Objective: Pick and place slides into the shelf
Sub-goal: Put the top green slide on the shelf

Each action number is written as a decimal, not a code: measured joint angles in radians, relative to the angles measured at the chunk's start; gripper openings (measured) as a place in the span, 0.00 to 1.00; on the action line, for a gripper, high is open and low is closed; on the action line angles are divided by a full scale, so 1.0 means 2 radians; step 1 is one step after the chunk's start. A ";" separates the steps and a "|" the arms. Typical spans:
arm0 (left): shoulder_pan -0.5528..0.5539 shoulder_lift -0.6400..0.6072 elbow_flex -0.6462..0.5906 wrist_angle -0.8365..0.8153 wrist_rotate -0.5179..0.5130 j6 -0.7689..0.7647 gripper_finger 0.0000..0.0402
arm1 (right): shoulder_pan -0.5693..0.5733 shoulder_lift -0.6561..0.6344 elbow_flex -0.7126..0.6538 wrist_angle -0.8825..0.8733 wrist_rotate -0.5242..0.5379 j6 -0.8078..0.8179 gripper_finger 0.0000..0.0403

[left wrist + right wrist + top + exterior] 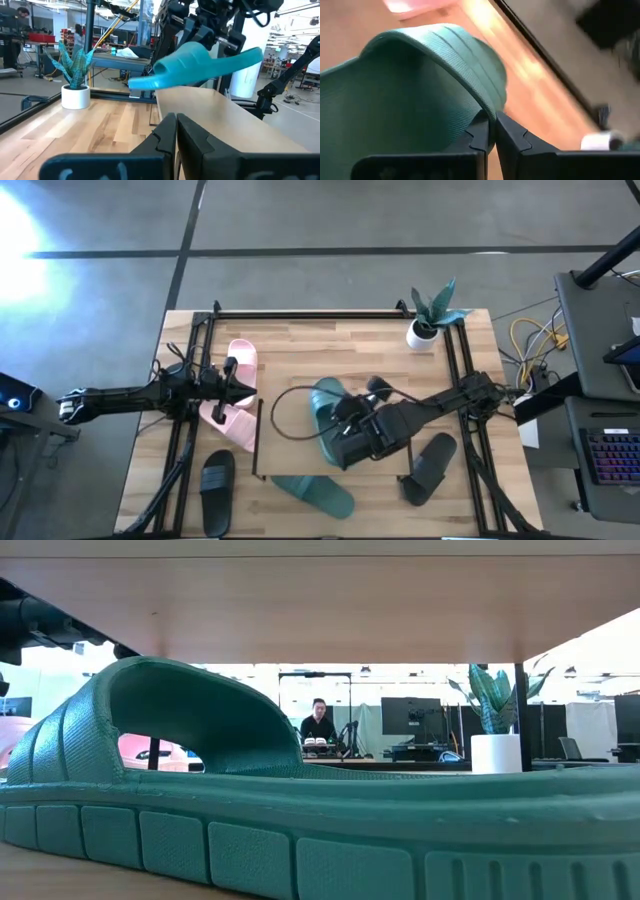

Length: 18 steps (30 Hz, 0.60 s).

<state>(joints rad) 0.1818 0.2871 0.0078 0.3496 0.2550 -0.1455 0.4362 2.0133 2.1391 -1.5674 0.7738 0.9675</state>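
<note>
Altogether two teal slides point(325, 420), two pink point(237, 370), two black point(217, 478)

Overhead and table-level cameras share the plant point(432, 315), wrist cameras sit close.

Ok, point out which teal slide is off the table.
The teal slide gripped by the right hand, held above the shelf; the other teal one lies flat at the table's front edge.
</note>
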 joint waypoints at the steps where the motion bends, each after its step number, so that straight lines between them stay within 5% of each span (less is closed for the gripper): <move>1: 0.000 0.000 0.000 0.000 0.000 0.000 0.00 | 0.005 0.002 0.003 -0.004 -0.006 0.019 0.03; 10: 0.000 0.000 0.000 0.000 0.000 0.000 0.00 | 0.038 0.064 0.061 -0.002 -0.036 0.062 0.03; 18: 0.000 0.000 0.000 0.000 0.000 0.000 0.00 | 0.045 0.122 0.109 -0.002 0.014 0.089 0.03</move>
<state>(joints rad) 0.1820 0.2878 0.0078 0.3500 0.2550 -0.1457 0.5259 2.2581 2.3577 -1.5712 0.8021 1.1445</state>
